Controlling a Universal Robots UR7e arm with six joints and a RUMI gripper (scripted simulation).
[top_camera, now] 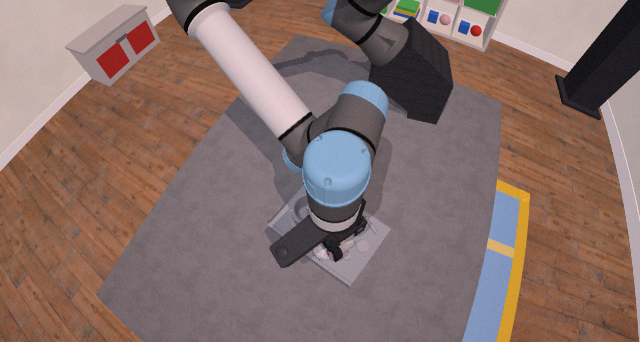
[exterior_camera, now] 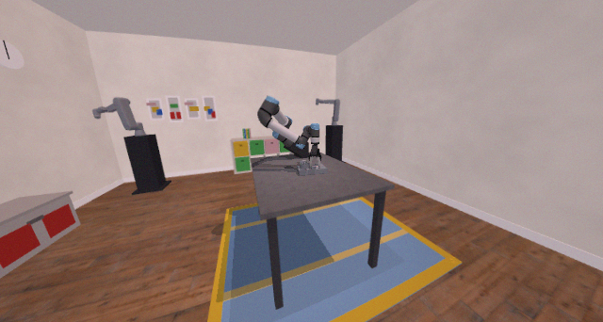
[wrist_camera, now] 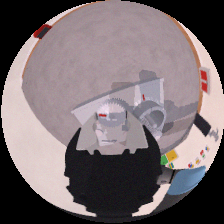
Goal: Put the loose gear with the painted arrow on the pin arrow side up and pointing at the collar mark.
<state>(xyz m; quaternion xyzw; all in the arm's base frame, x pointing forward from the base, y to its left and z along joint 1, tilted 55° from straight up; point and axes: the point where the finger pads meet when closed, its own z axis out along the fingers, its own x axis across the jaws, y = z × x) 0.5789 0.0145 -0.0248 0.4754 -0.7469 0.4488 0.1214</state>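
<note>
A pale toothed gear [wrist_camera: 111,111] with a red painted arrow [wrist_camera: 102,115] on its upper face sits between my fingers on the grey base plate [top_camera: 331,244]. My gripper [wrist_camera: 111,112] is shut on this gear, low over the plate's front part. In the top view the gripper [top_camera: 331,252] points down and only the gear's white toothed rim [top_camera: 321,254] shows beside it. To the right in the wrist view stands a round grey collar [wrist_camera: 154,118], with a small red mark [wrist_camera: 143,96] on the block behind it. The pin itself is not clear to me.
A flat round disc [top_camera: 362,245] lies on the plate right of the gripper, and a ring shape sits at the plate's far left corner, partly hidden by the wrist. In the exterior view the plate [exterior_camera: 311,170] stands near the table's far end.
</note>
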